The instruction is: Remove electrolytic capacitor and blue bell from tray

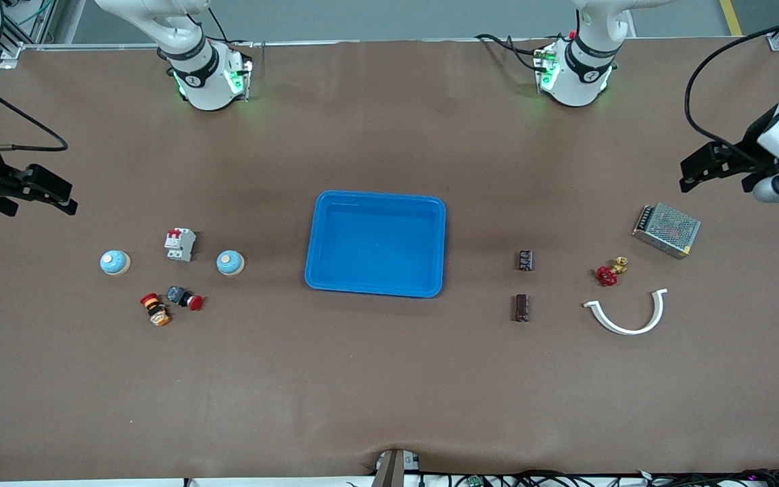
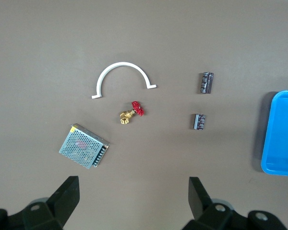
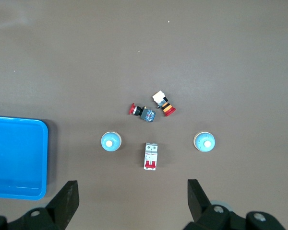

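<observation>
We're seeing the tray (image 1: 376, 244) sitting empty mid-table; both capacitors (image 1: 525, 260) and bells (image 1: 230, 263) are lying outside it still. Left gripper (image 1: 707, 166) and right gripper (image 1: 41, 193) are waiting at their table ends, jaws apart. Task's prob. not done, next grab needed.

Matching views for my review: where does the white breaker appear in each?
Front view: breaker between the two blue bells, toward the right arm's end.
Left wrist view: not in it.
Right wrist view: breaker between the bells.
Shared landmark: tray.
</observation>
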Controlling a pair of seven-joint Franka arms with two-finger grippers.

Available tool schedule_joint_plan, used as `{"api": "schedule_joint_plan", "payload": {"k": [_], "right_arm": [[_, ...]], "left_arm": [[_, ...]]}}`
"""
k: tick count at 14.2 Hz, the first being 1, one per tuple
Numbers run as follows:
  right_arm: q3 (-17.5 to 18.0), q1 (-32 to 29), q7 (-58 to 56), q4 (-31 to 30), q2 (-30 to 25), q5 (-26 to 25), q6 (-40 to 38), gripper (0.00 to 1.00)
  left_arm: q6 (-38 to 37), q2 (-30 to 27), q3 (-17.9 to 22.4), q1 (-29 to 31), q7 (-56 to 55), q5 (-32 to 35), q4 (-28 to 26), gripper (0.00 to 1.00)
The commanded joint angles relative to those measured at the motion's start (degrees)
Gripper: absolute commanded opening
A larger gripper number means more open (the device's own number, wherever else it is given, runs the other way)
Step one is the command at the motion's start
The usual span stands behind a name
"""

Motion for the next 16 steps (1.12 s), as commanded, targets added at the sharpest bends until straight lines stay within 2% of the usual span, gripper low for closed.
{"api": "schedule_joint_plan", "payload": {"k": [1,5,9,13,16], "right_arm": [[0.02,-0.05,0.05,-0.04,-0.13,-0.61,-0.03,1.0],[-0.15,-0.49,0.05,0.13,0.32,-0.79,0.67,1.0],[-0.33,-1.37,-0.21,1.1,0.05,-0.61,-0.12,1.0],[-0.15,-0.93,0.4,1.54,0.05,-0.26,-0.12,1.0],[-0.15,-1.28,0.49,1.63,0.14,0.18,0.06,1.0]], "left_arm": [[-4.03,0.07,2.49,-2.39,1.94,-1.29,3.55,1.0],[-5.28,2.09,2.67,-3.79,2.82,-3.67,7.17,1.0],[-5.19,2.19,2.32,-4.15,6.59,-2.88,7.18,1.0],[-5.28,2.18,2.15,-4.76,5.9,-2.53,7.09,1.0],[-5.19,2.62,2.06,-4.85,5.81,0.71,7.09,1.0]]}}
